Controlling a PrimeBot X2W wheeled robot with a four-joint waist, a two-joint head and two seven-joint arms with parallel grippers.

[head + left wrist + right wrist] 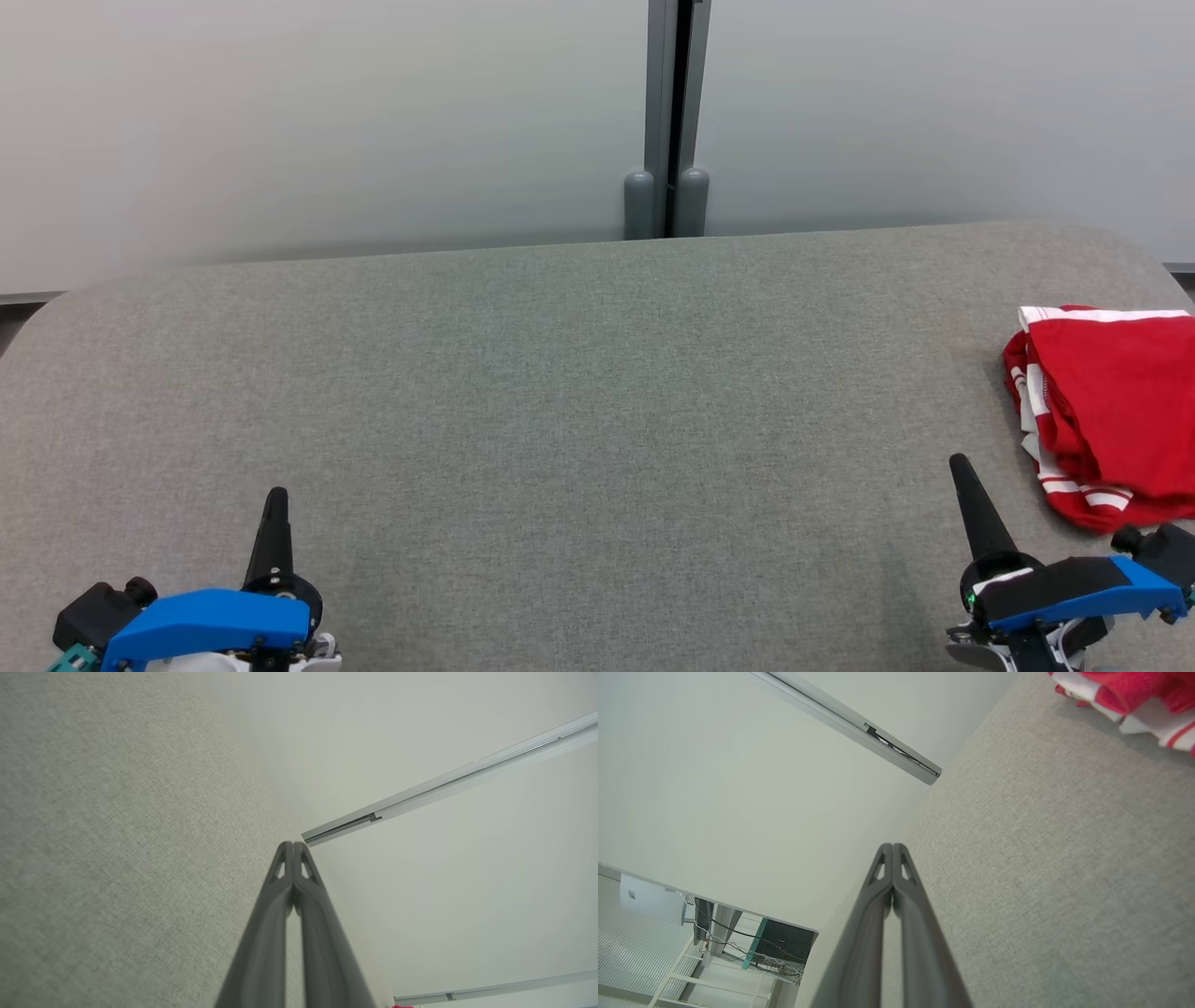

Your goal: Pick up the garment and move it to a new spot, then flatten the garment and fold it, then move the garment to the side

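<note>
Red-and-white garment (1111,411) lies folded at the right edge of the frame on the grey counter (560,392). My jaws, lower left and lower right, are pressed together, empty. A clumsy reach could nudge it overboard.

The grey, fabric-covered table (560,392) with rounded far corners carried a red garment (1111,411) with white stripes, lying roughly folded on it near its right edge
</note>
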